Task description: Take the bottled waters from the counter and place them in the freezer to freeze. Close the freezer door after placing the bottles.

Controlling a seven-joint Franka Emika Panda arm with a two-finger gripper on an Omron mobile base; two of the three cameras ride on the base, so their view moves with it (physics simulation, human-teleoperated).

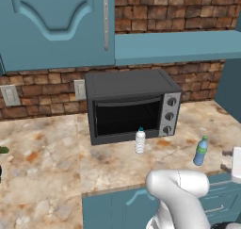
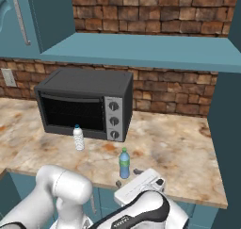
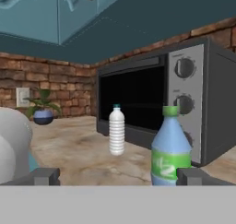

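Fig. Hand [image 3: 118, 176] low at tabletop edge, jaws spread to full width, nothing between them; fingertips [image 3: 42, 176] sat level w/ the bottles' mid-body, pointing horizontally toward the oven. Blue bottle [image 3: 171, 147] stood upright just ahead, near the right tip, not yet betw. the jaws. White bottle [image 3: 116, 130] stood upright farther back, close to the oven [image 3: 152, 98] door. In the right base view the hand's white body [image 2: 140, 186] hung just off the tabletop [image 2: 179, 152] edge, beside the blue bottle [image 2: 124, 163]; white bottle [image 2: 78, 137] well apart to the left. Left base view: blue bottle [image 1: 201, 151] near front edge, white bottle [image 1: 140, 140] standing clear of the oven front.

Handling (judged): both bottles small, light if part-filled, thin-walled plastic, so flexible under squeeze; smooth, likely slippery; tall and narrow, so tip-prone if nudged at the cap. Best hold: mid-body at the green label [image 3: 171, 165], below the shoulder, jaws square to the axis. Hand needed a sideways shift to centre the bottle.

Arm: elbow [image 1: 178, 185] raised in front of the drawers, forearm folded low, wrist level. Freezer position could not be told.
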